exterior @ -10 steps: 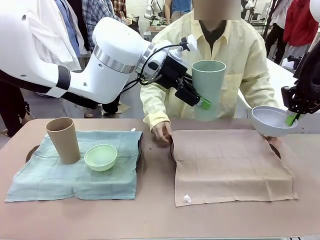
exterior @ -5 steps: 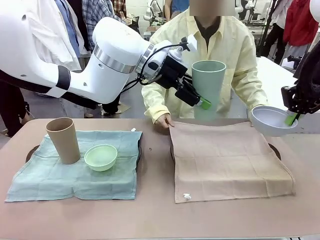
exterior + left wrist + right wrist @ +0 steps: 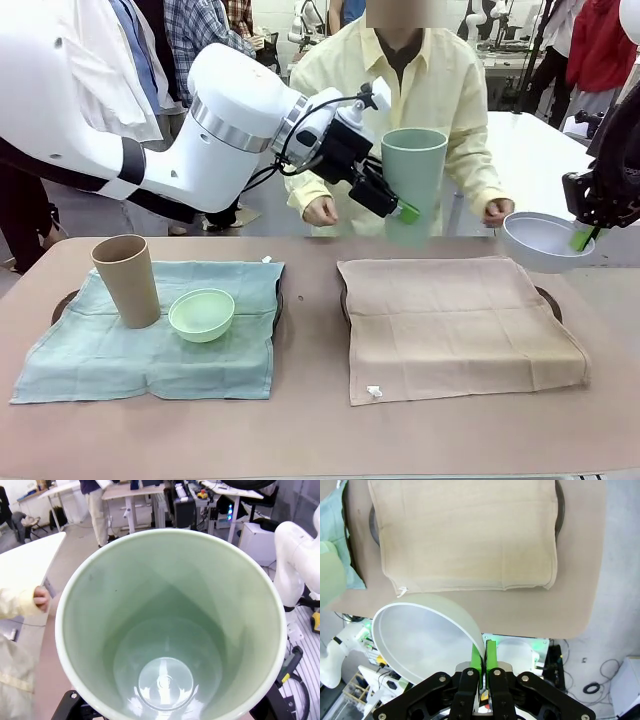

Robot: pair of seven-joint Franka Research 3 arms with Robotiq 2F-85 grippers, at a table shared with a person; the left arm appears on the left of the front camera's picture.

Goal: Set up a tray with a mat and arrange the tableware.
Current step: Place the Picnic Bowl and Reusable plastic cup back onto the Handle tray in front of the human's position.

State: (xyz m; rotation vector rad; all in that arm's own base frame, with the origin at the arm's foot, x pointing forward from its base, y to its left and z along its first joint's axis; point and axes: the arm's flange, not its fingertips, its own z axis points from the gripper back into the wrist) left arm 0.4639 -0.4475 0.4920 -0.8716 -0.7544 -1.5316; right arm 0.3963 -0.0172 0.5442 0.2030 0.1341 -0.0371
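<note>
Far left, a tan cup (image 3: 127,280) and mint bowl (image 3: 201,314) are set on the green mat (image 3: 140,345). At centre, the mint cup (image 3: 414,180) is clamped upright by the left gripper (image 3: 398,208), aloft behind the bare beige mat (image 3: 460,325). Right, the pale bowl (image 3: 543,240) is pinched at its rim by the right gripper (image 3: 583,237). Risk judged: the bowl could slip from so thin a rim hold, or the mat be rucked on landing.

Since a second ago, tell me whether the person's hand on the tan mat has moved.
Yes. The person's hand has lifted off the tan mat and pulled back past the table's far edge, toward their body.
</note>
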